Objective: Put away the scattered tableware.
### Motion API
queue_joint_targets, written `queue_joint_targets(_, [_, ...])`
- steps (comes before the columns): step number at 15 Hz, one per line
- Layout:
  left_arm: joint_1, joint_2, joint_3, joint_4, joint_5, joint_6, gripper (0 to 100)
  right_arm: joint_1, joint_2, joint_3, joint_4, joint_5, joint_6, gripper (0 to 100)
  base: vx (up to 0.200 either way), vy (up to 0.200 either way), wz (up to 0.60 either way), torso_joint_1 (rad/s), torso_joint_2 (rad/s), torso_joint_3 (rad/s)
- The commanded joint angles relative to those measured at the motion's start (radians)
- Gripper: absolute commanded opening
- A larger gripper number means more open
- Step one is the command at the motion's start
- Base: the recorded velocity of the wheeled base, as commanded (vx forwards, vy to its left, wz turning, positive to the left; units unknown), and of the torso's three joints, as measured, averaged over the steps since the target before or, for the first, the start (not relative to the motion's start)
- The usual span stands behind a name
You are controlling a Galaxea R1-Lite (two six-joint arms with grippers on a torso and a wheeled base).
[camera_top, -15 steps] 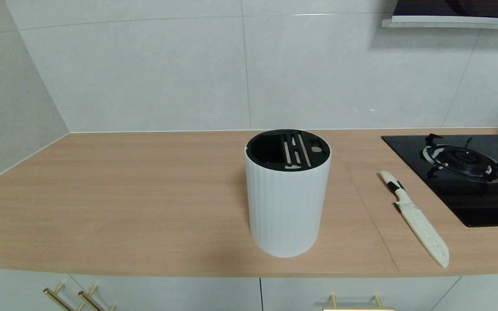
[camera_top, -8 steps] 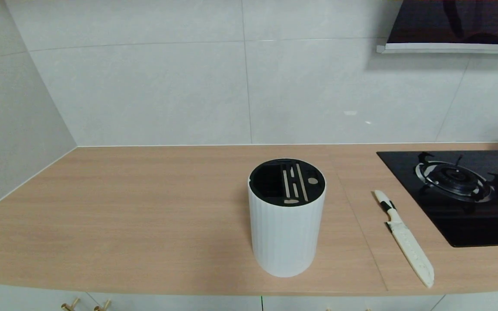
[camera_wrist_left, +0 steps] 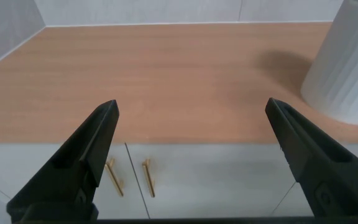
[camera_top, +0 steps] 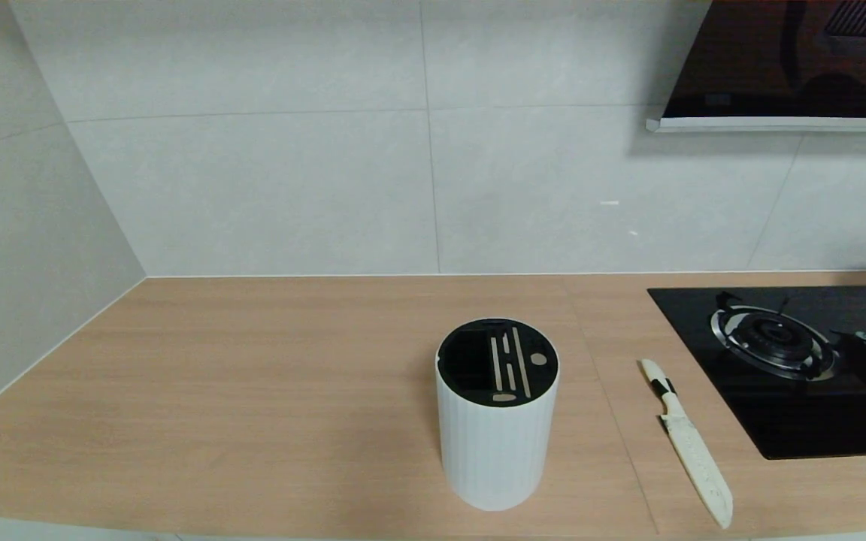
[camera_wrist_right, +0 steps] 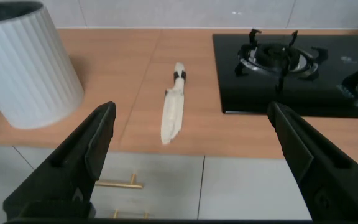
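Only the camera shifted. Knife (camera_top: pixel 685 442) lies flat on the counter (camera_top: pixel 252 391) between holder (camera_top: pixel 497 421) and stove (camera_top: pixel 779 361), probably bound for a slot. Left tool (camera_wrist_left: pixel 190 111) and right tool (camera_wrist_right: pixel 191 111) hang spread, ready.

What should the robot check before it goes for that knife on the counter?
1. Knife lies flat and free on the counter, nothing on it: ok.
2. Handle faces the wall, blade tip is near the counter's front edge, so it could slip off if nudged: not ok.
3. White holder stands upright, its top slots unblocked: ok.
4. The right arm's jaws stand wide open: ok.
5. Those jaws are at the knife: not ok, they hang out in front of the counter edge.
6. Stove beside the knife shows no flame: ok.
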Motion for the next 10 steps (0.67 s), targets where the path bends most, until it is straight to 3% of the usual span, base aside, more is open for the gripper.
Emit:
queue_joint_targets(1, [0.000,0.002,0.000,0.000,0.000,0.000,100,0.000,0.001,0.000,0.000,0.001,0.000,100,0.000,0.000,0.00,0.090,-0.21,-0.110])
queue_joint_targets(10, [0.000,0.002,0.000,0.000,0.000,0.000,100,0.000,0.001,0.000,0.000,-0.002,-0.021,100,0.000,0.000,0.00,0.004,-0.01,-0.004])
